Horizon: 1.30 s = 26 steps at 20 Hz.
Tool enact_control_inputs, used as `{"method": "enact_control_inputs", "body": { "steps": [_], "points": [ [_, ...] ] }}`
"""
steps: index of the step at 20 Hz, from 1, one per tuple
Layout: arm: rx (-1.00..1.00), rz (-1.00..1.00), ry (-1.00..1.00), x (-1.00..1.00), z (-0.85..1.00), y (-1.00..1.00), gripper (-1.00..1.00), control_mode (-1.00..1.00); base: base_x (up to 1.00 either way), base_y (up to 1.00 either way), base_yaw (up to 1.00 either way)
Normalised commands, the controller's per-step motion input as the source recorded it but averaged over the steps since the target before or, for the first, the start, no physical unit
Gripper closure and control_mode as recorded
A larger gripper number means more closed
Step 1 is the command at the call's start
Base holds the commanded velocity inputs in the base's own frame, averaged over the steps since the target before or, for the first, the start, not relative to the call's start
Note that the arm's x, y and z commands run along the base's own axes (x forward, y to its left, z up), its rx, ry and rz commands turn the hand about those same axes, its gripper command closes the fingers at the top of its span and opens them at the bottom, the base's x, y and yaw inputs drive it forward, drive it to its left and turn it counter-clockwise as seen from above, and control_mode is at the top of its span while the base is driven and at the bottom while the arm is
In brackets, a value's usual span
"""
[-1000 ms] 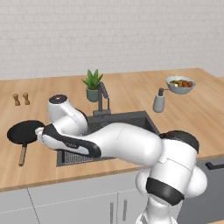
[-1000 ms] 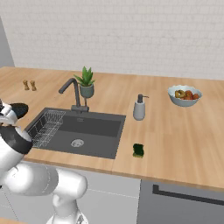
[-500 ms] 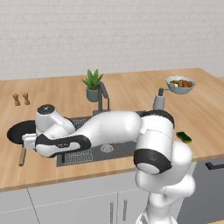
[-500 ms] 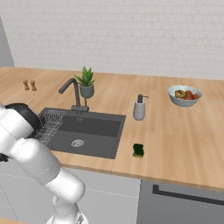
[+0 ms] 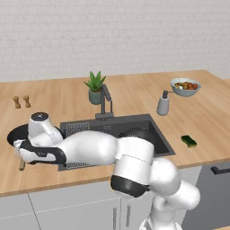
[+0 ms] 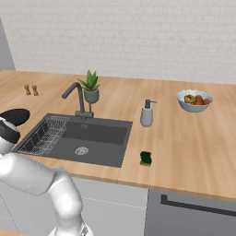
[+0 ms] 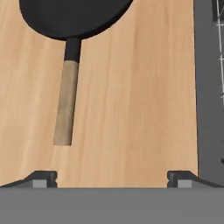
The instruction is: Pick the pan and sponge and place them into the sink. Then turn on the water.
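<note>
The black pan [image 5: 12, 133] lies on the counter left of the sink [image 5: 143, 131], its wooden handle [image 7: 67, 103] pointing at the counter's front edge. My gripper [image 7: 113, 179] hangs open just above the counter near the handle's end, with the handle left of its middle and nothing between the fingertips. In the right base view the pan [image 6: 16, 115] shows beside the sink [image 6: 99, 133]. The dark green sponge [image 5: 189, 141] rests on the counter right of the basin, also seen from the other side as the sponge [image 6: 146, 157]. No water runs from the tap [image 5: 106, 100].
A wire rack [image 6: 45, 134] fills the sink's left part. A potted plant [image 5: 95, 87] stands behind the tap, a soap dispenser [image 5: 163, 104] and a fruit bowl [image 5: 184, 86] to the right, two small shakers [image 5: 21, 101] at the far left. The sink's rim [image 7: 207, 87] borders the hand view.
My arm has swung left and down, bringing the hand from above the sink's left edge to just over the pan's handle. Pan and sponge have stayed put.
</note>
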Motion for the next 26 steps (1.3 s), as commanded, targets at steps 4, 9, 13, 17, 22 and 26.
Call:
{"method": "enact_control_inputs", "body": {
  "steps": [4, 9, 13, 17, 22, 26],
  "points": [
    [-0.04, 0.00, 0.09, 0.18, -0.02, 0.48, -1.00, -1.00, 0.00, 0.00, 0.00],
    [-0.11, 0.00, 0.03, 0.08, -0.24, 0.39, -1.00, -1.00, 0.00, 0.00, 0.00],
    [-0.11, 0.00, 0.00, 0.04, -0.31, 0.30, -1.00, -1.00, 0.00, 0.00, 0.00],
    [-0.10, 0.00, -0.06, 0.25, -0.42, 0.07, -1.00, -1.00, 0.00, 0.00, 0.00],
    [-0.03, 0.00, -0.09, 0.50, -0.28, 0.01, -1.00, -1.00, 0.00, 0.00, 0.00],
    [-0.04, 0.00, -0.06, 0.38, -0.19, 0.14, -1.00, -1.00, 0.00, 0.00, 0.00]
  ]
}}
